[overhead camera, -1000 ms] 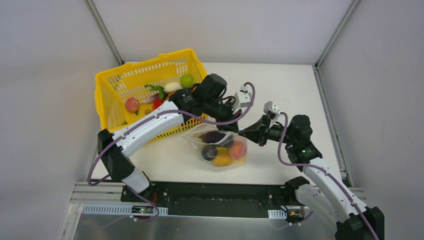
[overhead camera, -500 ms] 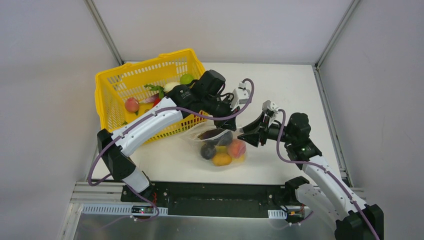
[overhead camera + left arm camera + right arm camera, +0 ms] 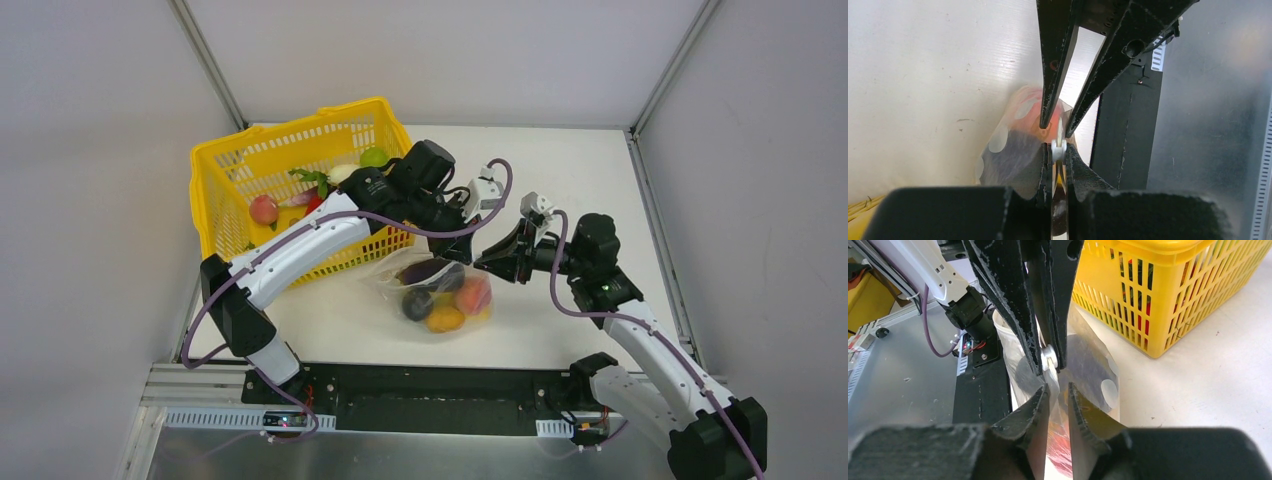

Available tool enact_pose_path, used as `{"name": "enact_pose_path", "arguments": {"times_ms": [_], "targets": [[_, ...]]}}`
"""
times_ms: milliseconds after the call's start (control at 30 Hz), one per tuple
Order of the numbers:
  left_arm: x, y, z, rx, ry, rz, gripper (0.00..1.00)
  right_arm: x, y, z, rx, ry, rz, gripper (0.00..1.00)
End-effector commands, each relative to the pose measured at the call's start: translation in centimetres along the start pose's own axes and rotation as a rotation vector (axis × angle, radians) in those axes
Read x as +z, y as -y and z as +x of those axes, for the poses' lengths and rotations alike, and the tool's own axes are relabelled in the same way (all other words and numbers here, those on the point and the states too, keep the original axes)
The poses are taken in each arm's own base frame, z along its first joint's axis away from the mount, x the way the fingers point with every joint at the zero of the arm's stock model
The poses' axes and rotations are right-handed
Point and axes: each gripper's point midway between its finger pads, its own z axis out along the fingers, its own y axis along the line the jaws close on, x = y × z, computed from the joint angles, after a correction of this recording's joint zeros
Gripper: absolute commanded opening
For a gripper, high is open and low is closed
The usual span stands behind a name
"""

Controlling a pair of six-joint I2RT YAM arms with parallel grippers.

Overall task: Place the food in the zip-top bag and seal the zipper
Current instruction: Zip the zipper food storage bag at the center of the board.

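right gripper (image 3: 481,264) shifted toward 11 o'clock, jaws narrowly parted astride zipper (image 3: 1058,150); left gripper (image 3: 462,252), at its 9 o'clock, pinches it. zip-top bag (image 3: 397,277), food (image 3: 445,319) inside, lies toward 7 o'clock.

Setting: robot lab test cell. White tabletop (image 3: 580,180) boxed by plain grey panels (image 3: 450,50) on left, right and far sides, alu struts (image 3: 205,60) at corners. Two arms (image 3: 300,250) bolted at near edge on black base (image 3: 440,400). Slotted cable duct (image 3: 215,418), exposed purple cabling (image 3: 553,285), steel sheet (image 3: 400,455) nearest. Food is glossy toy pcs (image 3: 263,210).
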Motion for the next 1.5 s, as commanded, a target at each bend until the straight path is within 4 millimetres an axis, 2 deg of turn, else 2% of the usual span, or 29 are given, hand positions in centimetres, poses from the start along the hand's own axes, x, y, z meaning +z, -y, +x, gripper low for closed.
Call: {"name": "enact_pose_path", "arguments": {"times_ms": [0,200,300,400,600,767,1033,1467], "targets": [[-0.5,0.9,-0.7,0.021,0.003,0.020,0.00,0.1,-0.6,-1.8,-0.065,0.021,-0.047,0.21],[-0.4,0.9,-0.6,0.017,-0.002,0.021,0.00,0.1,-0.9,-2.2,-0.079,0.027,-0.062,0.17],[-0.3,0.9,-0.7,0.014,-0.002,0.023,0.00,0.2,-1.0,-2.2,-0.074,0.030,-0.065,0.19],[-0.1,0.9,-0.8,0.013,-0.002,0.023,0.00,0.2,-1.0,-2.3,-0.074,0.031,-0.067,0.16],[0.1,0.8,-0.9,0.007,-0.003,0.021,0.00,0.2,-1.0,-2.5,-0.077,0.039,-0.066,0.00],[-0.1,0.8,-0.7,0.010,-0.008,0.010,0.00,0.2,-0.7,-2.5,-0.068,0.049,-0.032,0.00],[-0.7,0.1,0.7,0.009,-0.047,-0.049,0.00,-0.3,0.2,-2.7,-0.052,0.090,0.062,0.00],[-1.9,-1.0,2.8,-0.002,-0.066,-0.138,0.00,-0.6,0.0,-2.8,-0.051,0.119,0.078,0.00]]}}
